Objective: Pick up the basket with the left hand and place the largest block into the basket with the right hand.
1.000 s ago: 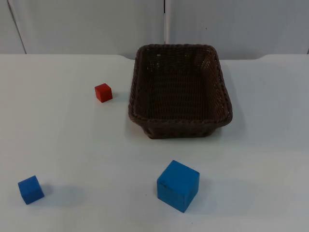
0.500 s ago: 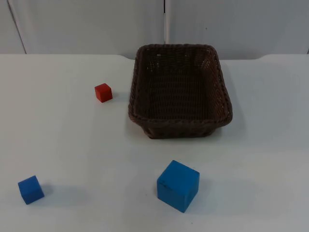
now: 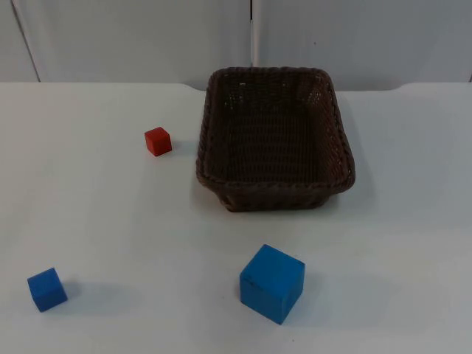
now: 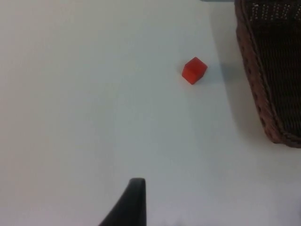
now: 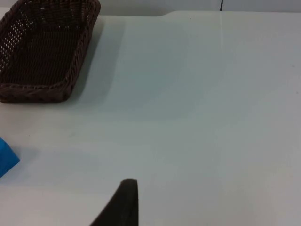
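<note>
A dark brown wicker basket (image 3: 273,184) stands empty at the middle back of the table. In front of it, nearer the table's front edge, lies the large blue block (image 3: 271,283), the biggest of the three. My left gripper (image 4: 134,205) hangs over bare table to the left of the basket (image 4: 263,99). My right gripper (image 5: 123,205) hangs over bare table to the right of the basket (image 5: 44,92), and a corner of the large blue block (image 5: 5,161) lies off to its side. Neither gripper touches anything.
A small red block (image 3: 158,141) lies just left of the basket, also seen from the left wrist as the red block (image 4: 194,70). A small blue block (image 3: 47,289) sits at the front left. The grey partition wall (image 3: 147,37) closes the table at the back.
</note>
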